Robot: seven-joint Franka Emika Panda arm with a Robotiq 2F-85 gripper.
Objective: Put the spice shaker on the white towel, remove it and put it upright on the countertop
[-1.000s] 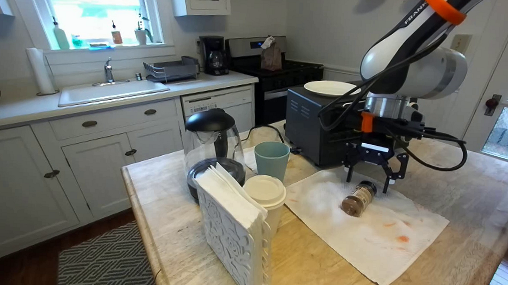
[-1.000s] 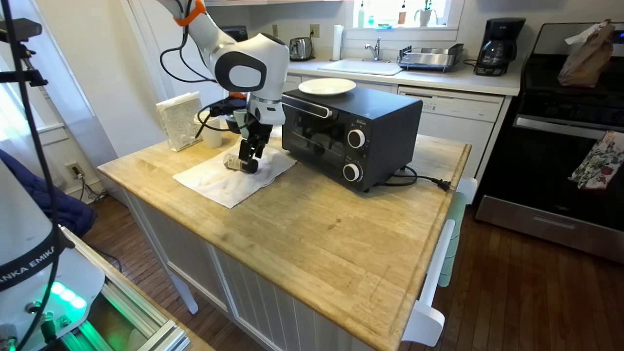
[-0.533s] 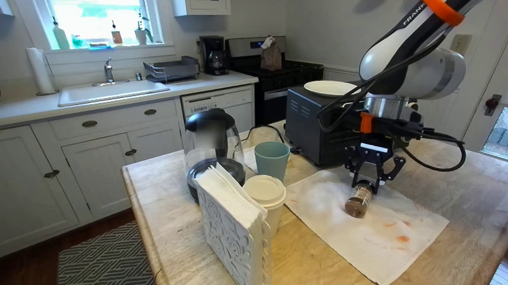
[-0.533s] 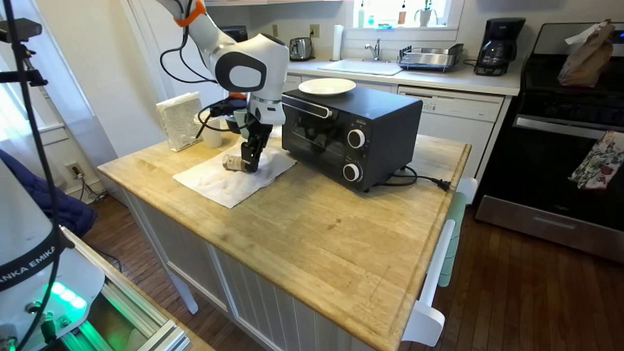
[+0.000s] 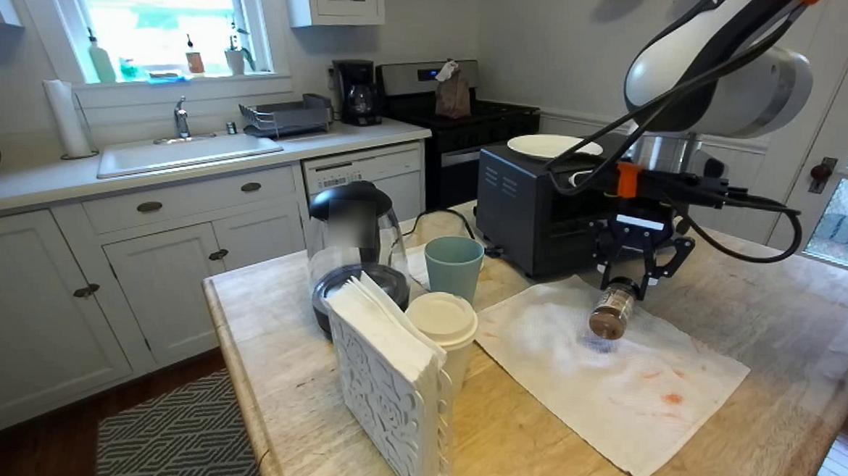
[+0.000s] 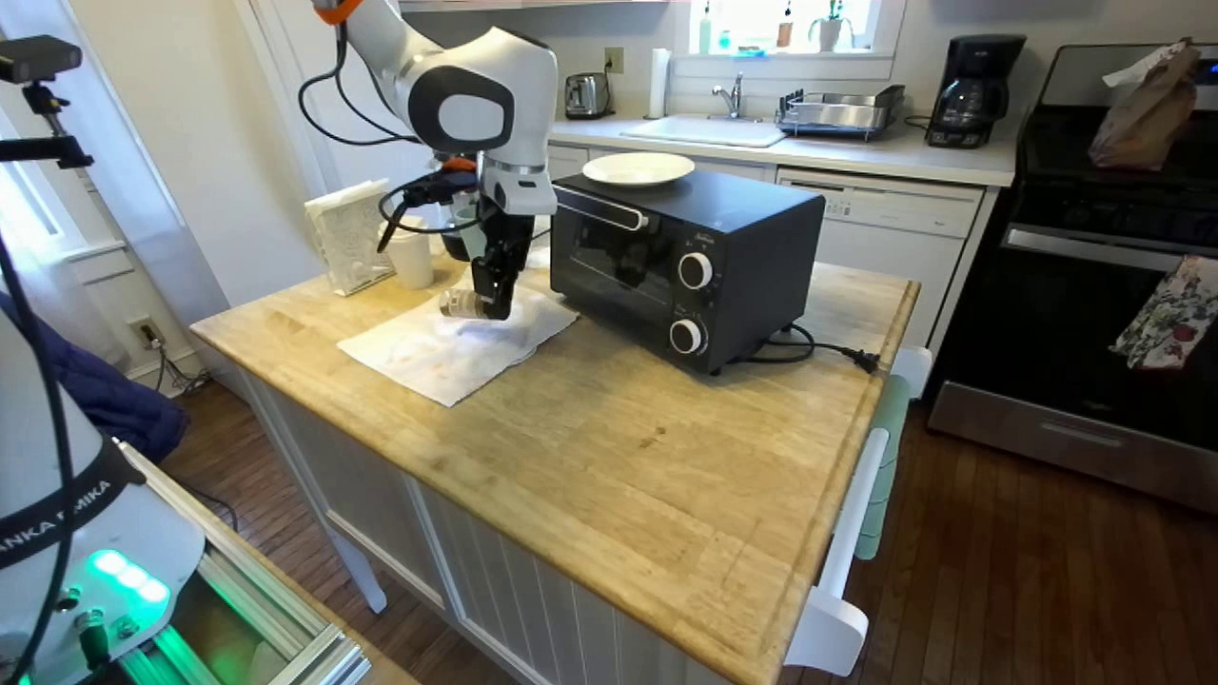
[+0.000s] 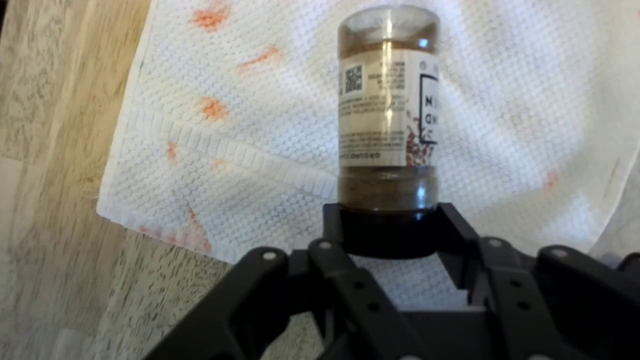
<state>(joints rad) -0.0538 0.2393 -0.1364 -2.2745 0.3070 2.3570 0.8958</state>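
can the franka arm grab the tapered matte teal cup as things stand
Probably not: the black end effector is shut on a small clear cylindrical spice shaker, so it would likely need to set that down first. The tapered matte teal cup itself looks uncovered at the top.

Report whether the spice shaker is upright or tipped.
Tipped: in an exterior view the spice shaker points nearly sideways from the gripper, shut on its black cap.
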